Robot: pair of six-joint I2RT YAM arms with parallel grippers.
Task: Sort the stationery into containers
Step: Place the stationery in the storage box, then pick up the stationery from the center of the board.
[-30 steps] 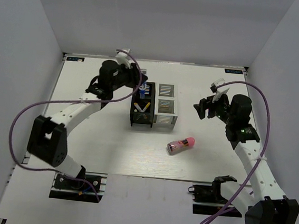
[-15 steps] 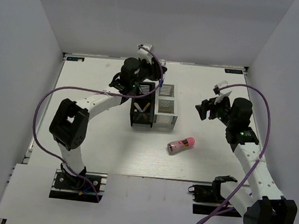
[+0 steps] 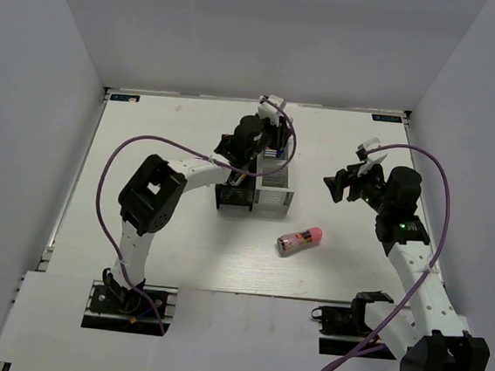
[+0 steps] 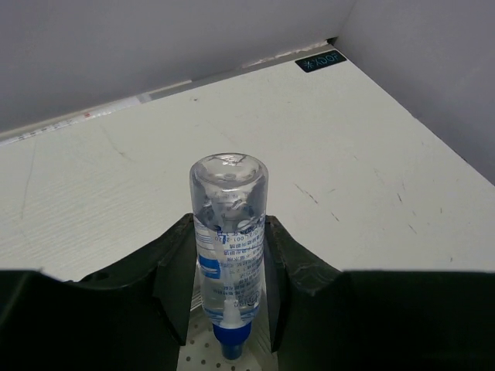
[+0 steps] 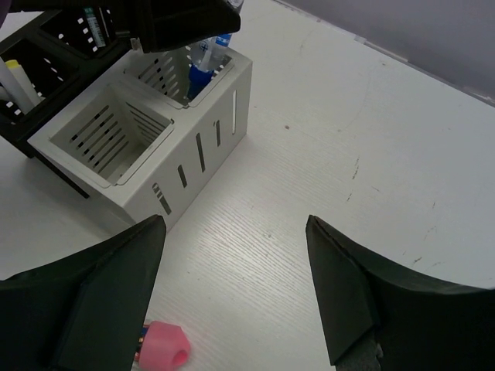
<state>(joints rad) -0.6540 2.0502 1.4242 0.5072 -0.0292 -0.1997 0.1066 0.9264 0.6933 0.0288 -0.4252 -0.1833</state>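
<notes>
My left gripper [image 4: 229, 259] is shut on a clear bottle [image 4: 229, 224], held cap down. Its blue cap [image 5: 203, 68] dips into the far compartment of the white container [image 5: 203, 147]. From above, the left gripper [image 3: 269, 148] hangs over the white container [image 3: 274, 197], which stands beside the black container [image 3: 233, 197]. White pens with yellow tips [image 5: 19, 83] stand in the black container [image 5: 35, 124]. A pink patterned cylinder [image 3: 300, 241] lies on the table in front of the containers. My right gripper [image 3: 342, 184] is open and empty [image 5: 233, 224], above the table right of the white container, with the pink cylinder [image 5: 162, 349] by its left finger.
The white tabletop [image 3: 155, 229] is enclosed by grey walls at the back and both sides. The left arm's purple cable [image 3: 113, 168] loops over the left half of the table. The white container's near compartment [image 5: 112, 131] shows nothing inside.
The left arm has swung right with the bottle, from over the black container to the white container's far compartment. The right arm has barely moved.
</notes>
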